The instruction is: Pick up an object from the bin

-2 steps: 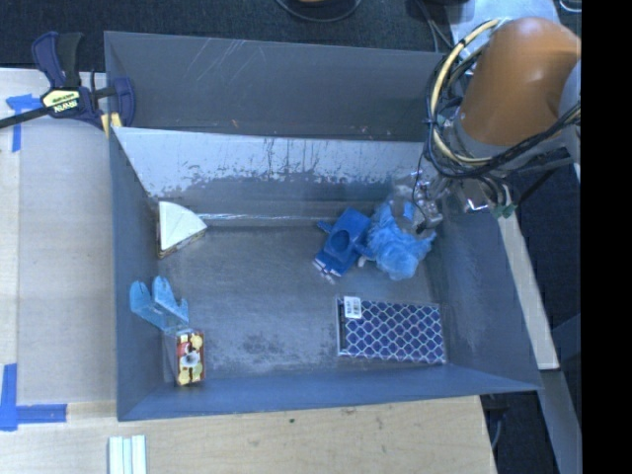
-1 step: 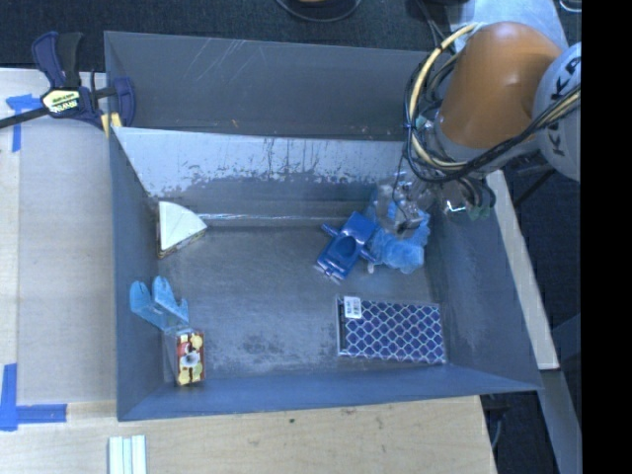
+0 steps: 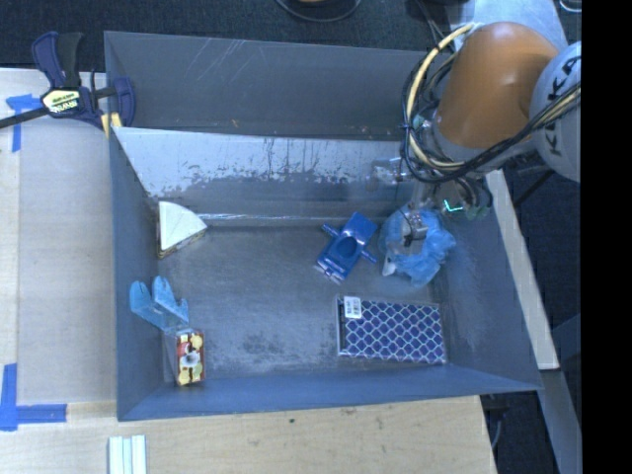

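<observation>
While over scuffed grey bin floor (image 3: 257, 299), hand (image 3: 407, 245) at crumpled blue plastic (image 3: 435, 255).

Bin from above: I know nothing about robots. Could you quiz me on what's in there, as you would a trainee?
1. True or false: the white wedge lies in the left part of the bin, far from the gripper.
2. The gripper is over: A the white wedge, B the crumpled light-blue thing, C the dark blue cup-like thing?
3. Fill in: the dark blue cup-like thing lies to the crumpled thing's ___ in this view.
Key: 1 true; 2 B; 3 left.
</observation>
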`<state>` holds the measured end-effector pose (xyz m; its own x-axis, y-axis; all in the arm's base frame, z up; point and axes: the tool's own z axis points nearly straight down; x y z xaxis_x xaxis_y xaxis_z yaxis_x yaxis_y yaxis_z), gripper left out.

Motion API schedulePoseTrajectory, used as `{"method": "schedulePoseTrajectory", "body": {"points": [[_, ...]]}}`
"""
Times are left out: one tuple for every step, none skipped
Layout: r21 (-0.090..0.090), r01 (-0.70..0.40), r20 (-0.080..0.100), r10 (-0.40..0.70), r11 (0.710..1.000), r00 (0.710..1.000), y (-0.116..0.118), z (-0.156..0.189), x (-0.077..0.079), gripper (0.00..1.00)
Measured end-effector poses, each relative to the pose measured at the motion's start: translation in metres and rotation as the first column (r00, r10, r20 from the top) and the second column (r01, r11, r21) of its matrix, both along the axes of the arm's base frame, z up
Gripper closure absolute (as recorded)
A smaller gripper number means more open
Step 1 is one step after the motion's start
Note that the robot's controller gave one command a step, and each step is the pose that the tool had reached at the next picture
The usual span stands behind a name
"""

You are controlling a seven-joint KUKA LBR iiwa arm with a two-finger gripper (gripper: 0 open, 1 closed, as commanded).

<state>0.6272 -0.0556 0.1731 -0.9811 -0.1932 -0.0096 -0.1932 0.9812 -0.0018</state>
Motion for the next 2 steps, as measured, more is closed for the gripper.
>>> {"method": "schedulePoseTrajectory", "body": {"points": [[0.000, 0.000, 0.000, 0.000, 1.000, 1.000, 0.000, 0.000, 0.000, 0.00], [-0.003, -0.161, 0.005, 0.161, 0.987, 0.987, 0.007, -0.081, 0.002, 0.00]]}}
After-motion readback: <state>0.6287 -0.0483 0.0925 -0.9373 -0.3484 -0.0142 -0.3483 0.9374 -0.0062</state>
